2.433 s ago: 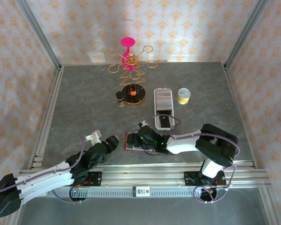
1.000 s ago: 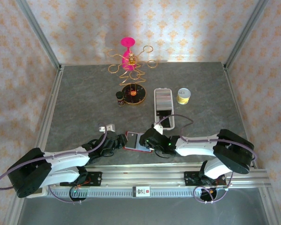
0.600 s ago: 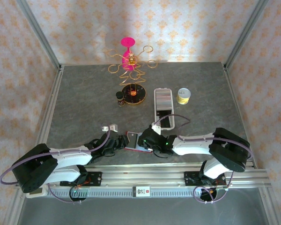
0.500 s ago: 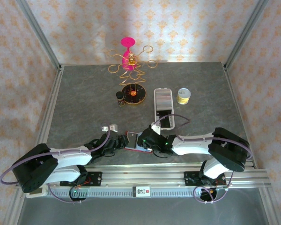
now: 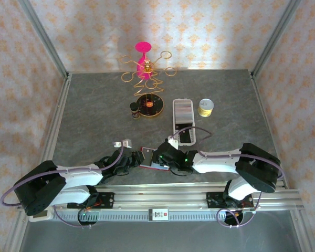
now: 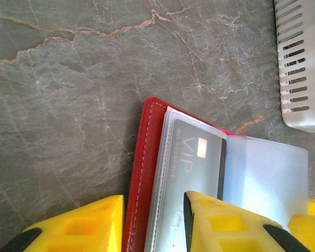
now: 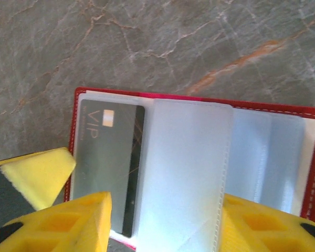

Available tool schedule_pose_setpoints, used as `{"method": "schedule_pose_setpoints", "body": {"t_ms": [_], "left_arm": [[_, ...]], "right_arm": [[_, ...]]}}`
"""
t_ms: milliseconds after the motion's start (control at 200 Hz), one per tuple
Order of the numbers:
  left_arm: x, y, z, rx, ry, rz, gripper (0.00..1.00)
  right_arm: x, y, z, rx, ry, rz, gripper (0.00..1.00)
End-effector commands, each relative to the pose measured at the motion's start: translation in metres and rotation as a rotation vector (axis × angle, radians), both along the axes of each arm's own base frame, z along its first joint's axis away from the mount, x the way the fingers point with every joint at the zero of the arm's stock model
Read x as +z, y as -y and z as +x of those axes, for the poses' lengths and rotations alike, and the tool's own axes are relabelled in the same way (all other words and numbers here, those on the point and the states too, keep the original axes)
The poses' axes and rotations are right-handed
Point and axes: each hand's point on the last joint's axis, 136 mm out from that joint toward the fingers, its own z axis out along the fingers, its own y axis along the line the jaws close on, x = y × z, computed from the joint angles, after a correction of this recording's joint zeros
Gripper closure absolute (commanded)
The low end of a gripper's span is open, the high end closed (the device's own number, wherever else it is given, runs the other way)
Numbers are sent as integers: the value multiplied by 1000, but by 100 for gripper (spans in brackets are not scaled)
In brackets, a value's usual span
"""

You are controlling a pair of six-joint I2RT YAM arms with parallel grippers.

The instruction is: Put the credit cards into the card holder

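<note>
The red card holder (image 5: pixel 148 158) lies open on the table near the front edge. In the left wrist view its red cover (image 6: pixel 139 173) frames grey-clear pockets. A dark credit card (image 6: pixel 191 163) marked VIP sits inside the leftmost pocket, seen also in the right wrist view as the card (image 7: pixel 102 152). My left gripper (image 6: pixel 149 210) straddles the holder's left edge, one finger outside the cover, the other on the card pocket. My right gripper (image 7: pixel 165 220) stands open over a raised clear pocket leaf (image 7: pixel 186 168). Both grippers, left (image 5: pixel 132 161) and right (image 5: pixel 163 157), meet at the holder.
A long white perforated tray (image 5: pixel 183 122) lies just behind the holder, its corner (image 6: pixel 302 68) close to it. Farther back are a yellow roll (image 5: pixel 206 107), a gold wire stand with a pink top (image 5: pixel 147 73) and a small dark jar (image 5: pixel 134 108).
My left arm has swung in from the left to the holder's left edge and its jaws have narrowed. The right gripper has stayed on the holder, shifting to the right and turning a little.
</note>
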Motion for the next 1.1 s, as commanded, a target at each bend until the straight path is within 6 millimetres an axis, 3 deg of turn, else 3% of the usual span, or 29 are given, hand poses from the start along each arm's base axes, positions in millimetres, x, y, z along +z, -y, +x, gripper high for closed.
{"method": "schedule_pose_setpoints", "body": {"t_ms": [0, 160, 395, 450, 566, 746, 976, 1091], "left_arm": [[-10, 7, -13, -58, -51, -21, 68], [-10, 7, -14, -58, -52, -25, 68], [-7, 9, -19, -60, -53, -89, 69], [-8, 6, -21, -53, -56, -86, 69], [-10, -5, -23, -22, -52, -61, 68], [-12, -17, -27, 11, -57, -39, 66], [-4, -35, -22, 79, -27, 26, 64], [6, -33, -19, 76, 3, 6, 64]], "right_arm": [[16, 0, 2, 7, 40, -16, 49], [22, -15, 1, 35, 43, 51, 49], [47, -58, 8, 80, 78, 252, 48], [45, -64, 11, 75, 81, 268, 43], [30, -75, 16, 77, 54, 269, 42], [15, -78, 24, 55, 4, 324, 41], [12, -69, 27, 37, 0, 309, 41], [12, -68, 28, 46, 0, 316, 41]]}}
